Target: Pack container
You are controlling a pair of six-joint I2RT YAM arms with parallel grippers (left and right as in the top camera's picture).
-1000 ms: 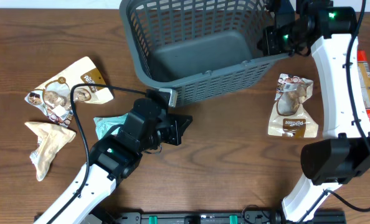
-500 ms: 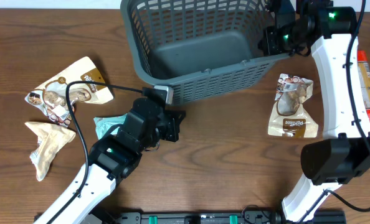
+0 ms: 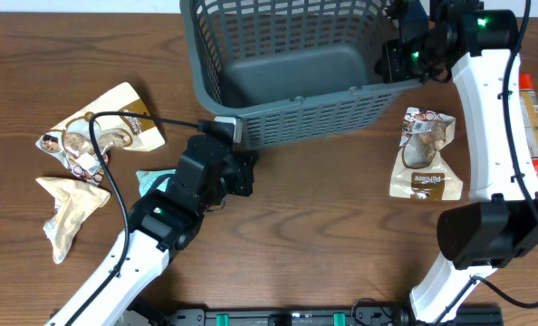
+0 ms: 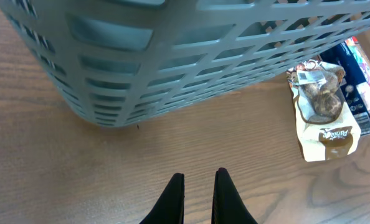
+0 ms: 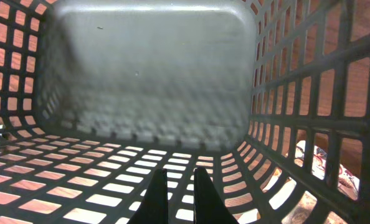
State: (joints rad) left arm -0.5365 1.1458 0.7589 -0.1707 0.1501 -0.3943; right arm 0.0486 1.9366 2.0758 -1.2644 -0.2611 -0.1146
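The container (image 3: 305, 113), a big grey-blue lattice basket, stands at the back centre with nothing inside; its bare base (image 5: 154, 68) fills the right wrist view. My right gripper (image 3: 389, 62) is at the basket's right wall, shut, its fingertips (image 5: 179, 177) held over the inner lattice with nothing between them. My left gripper (image 3: 249, 170) is above the table just in front of the basket's front left corner. It is shut and holds nothing, its tips (image 4: 199, 179) well above the wood by the basket wall (image 4: 172, 56).
Snack packets lie around: a brown-and-white one (image 3: 103, 131) and a crumpled beige one (image 3: 70, 208) at the left, a teal one (image 3: 156, 181) partly under my left arm, another brown one (image 3: 423, 154) (image 4: 322, 109) right of the basket. A red-and-white pack (image 3: 536, 127) lies at the right edge.
My left gripper has moved back and left, closer to the basket's front left corner. The basket has shifted slightly. The right arm has stayed put.
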